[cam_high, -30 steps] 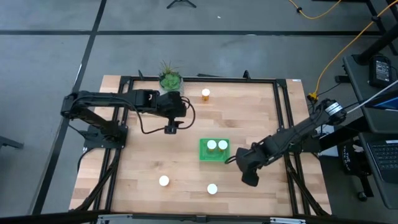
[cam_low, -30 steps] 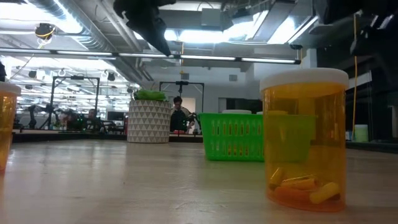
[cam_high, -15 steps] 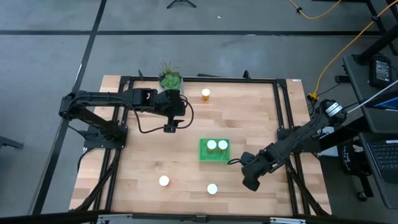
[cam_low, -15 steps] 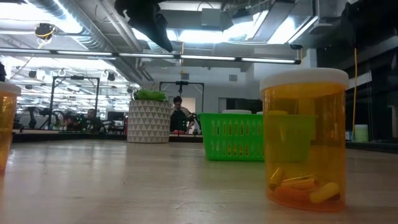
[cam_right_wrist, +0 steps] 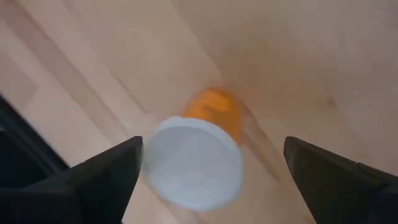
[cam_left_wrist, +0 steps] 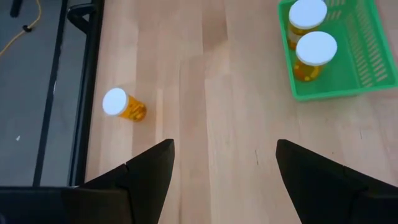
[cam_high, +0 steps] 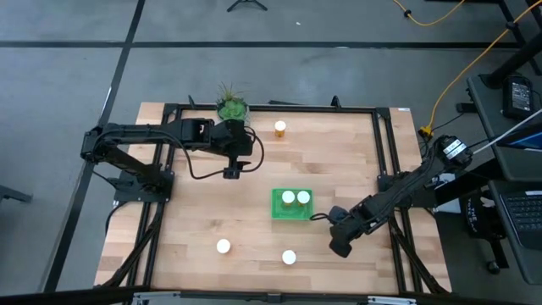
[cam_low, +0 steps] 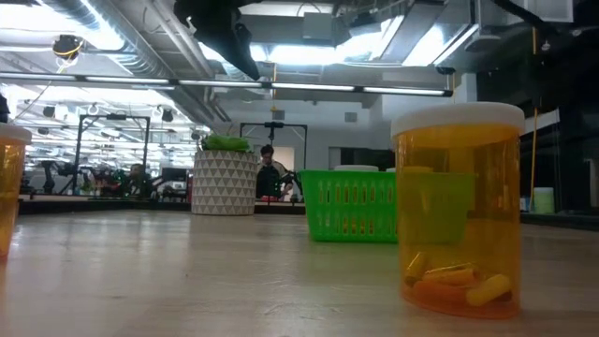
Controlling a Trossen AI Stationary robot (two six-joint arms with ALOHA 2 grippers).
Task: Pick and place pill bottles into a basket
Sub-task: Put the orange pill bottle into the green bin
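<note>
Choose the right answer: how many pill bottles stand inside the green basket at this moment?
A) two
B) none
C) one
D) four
A: the high view shows two white caps side by side inside the green basket, and the left wrist view shows the same two bottles in it.

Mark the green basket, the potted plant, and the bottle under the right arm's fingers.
basket [cam_high: 276, 206], high view, left wall.
potted plant [cam_high: 230, 107], high view, leaves.
bottle [cam_right_wrist: 194, 161], right wrist view, white cap.
</note>
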